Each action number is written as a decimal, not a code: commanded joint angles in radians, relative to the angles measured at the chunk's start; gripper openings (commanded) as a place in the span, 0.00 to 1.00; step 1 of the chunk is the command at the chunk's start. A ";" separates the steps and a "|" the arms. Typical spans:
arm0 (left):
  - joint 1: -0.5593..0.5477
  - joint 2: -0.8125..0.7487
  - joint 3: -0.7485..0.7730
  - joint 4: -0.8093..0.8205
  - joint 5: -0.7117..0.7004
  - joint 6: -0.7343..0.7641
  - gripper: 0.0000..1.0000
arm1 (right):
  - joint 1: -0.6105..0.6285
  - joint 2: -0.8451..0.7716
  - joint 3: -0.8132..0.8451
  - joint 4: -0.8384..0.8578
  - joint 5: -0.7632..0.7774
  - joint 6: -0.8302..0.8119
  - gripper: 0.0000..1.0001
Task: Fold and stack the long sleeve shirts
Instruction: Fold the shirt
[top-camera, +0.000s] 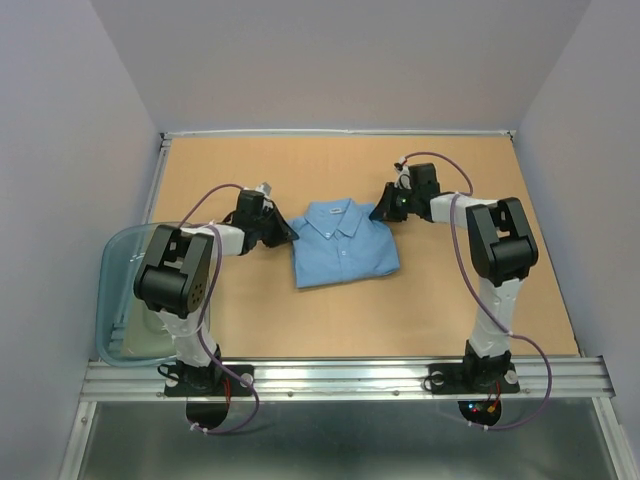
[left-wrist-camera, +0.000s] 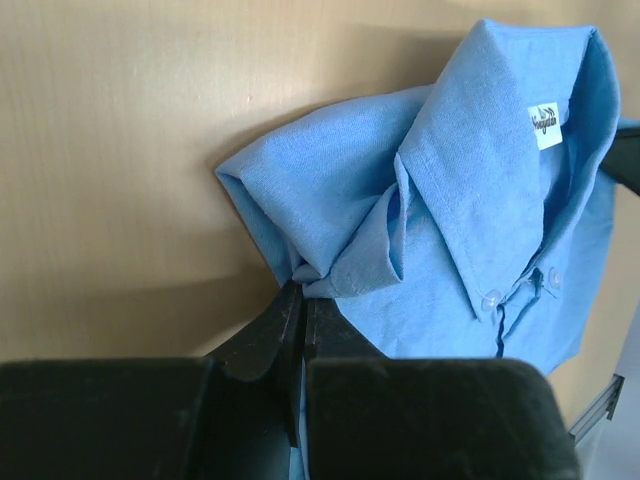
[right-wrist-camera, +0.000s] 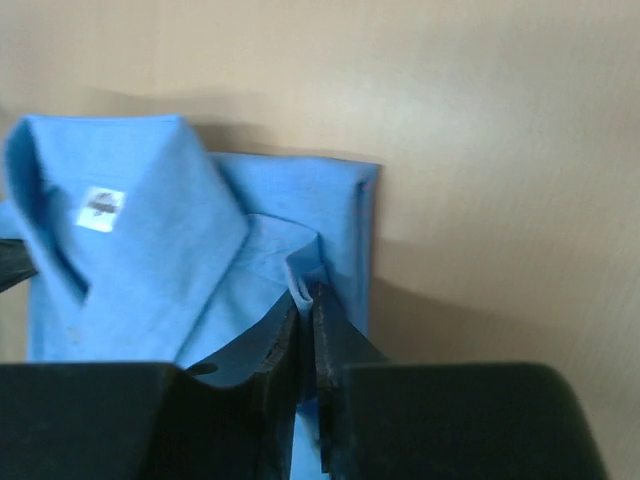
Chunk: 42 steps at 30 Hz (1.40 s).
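Left pincer (left-wrist-camera: 301, 300) and right pincer (right-wrist-camera: 309, 300) are each clenched on a shoulder fold of the folded light blue thin cloth button-front shirt (top-camera: 345, 245), which lies mid tan wooden tabletop (top-camera: 430, 320).

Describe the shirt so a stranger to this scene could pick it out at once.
Find the middle of the tan table. There lies the light blue shirt, folded square, collar at the far edge, left gripper and right gripper pinching its shoulders. It is the only cloth; the clear tub at left is plastic.
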 joint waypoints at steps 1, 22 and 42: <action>0.009 -0.067 -0.039 0.056 0.004 -0.030 0.00 | 0.006 0.040 0.037 0.029 0.012 0.013 0.20; 0.040 -0.207 -0.208 0.087 -0.103 -0.149 0.02 | -0.021 0.054 0.012 0.029 0.062 0.041 0.46; 0.049 -0.446 -0.142 -0.161 -0.178 -0.116 0.56 | -0.021 -0.184 0.023 -0.003 0.095 0.076 0.85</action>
